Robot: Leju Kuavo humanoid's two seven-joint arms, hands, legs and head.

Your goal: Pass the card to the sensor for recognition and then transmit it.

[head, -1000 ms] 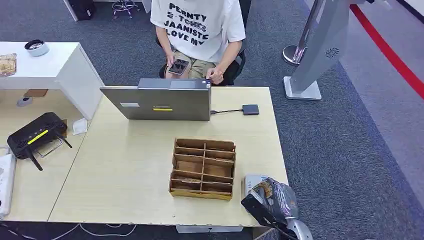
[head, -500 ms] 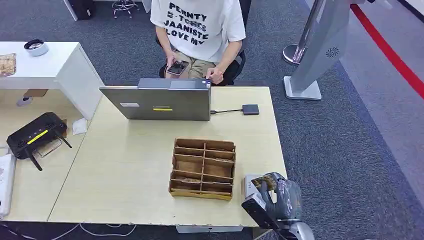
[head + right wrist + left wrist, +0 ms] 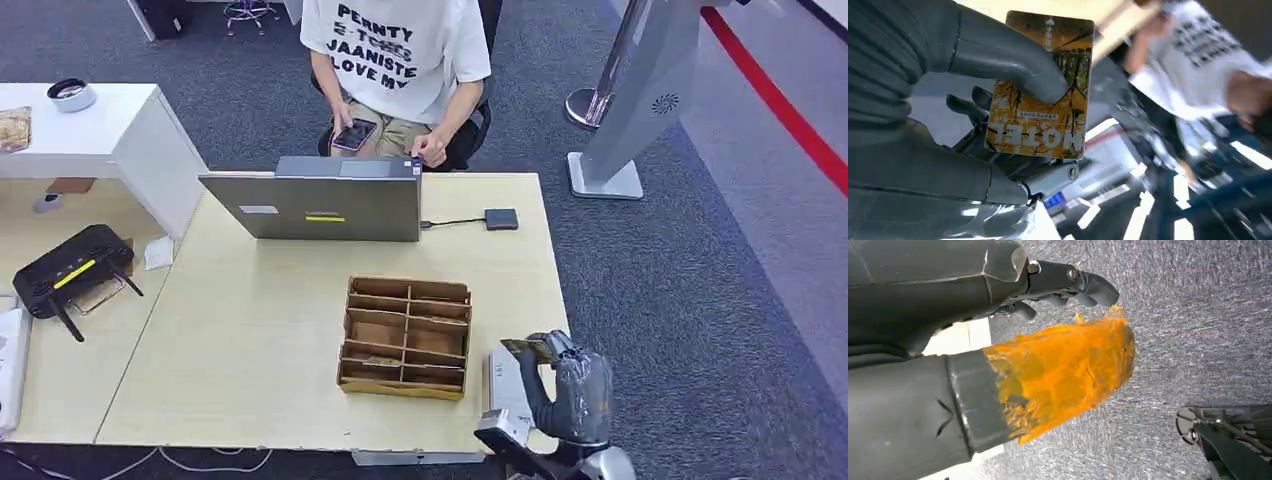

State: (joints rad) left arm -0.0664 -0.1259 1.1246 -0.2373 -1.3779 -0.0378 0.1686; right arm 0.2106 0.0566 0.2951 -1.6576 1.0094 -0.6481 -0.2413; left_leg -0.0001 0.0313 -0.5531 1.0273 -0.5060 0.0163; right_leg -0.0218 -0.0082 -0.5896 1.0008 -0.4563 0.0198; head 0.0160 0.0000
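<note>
One card (image 3: 1040, 87), pinched by my right hand (image 3: 560, 395) at lower right of the frame, now raised and turned up off the table (image 3: 250, 340); I judge sensor pass next. Left hand (image 3: 998, 340): fingers curled, holding nothing.

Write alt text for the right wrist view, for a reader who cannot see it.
The robot's right hand pinches an orange card printed with "HOTEL" between its thick grey thumb and darker fingers. Behind it, blurred, sits a person in a white printed T-shirt.

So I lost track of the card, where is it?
The right hand grips the card, thumb across its face, at the table's near right corner, beside the wooden organizer.
</note>
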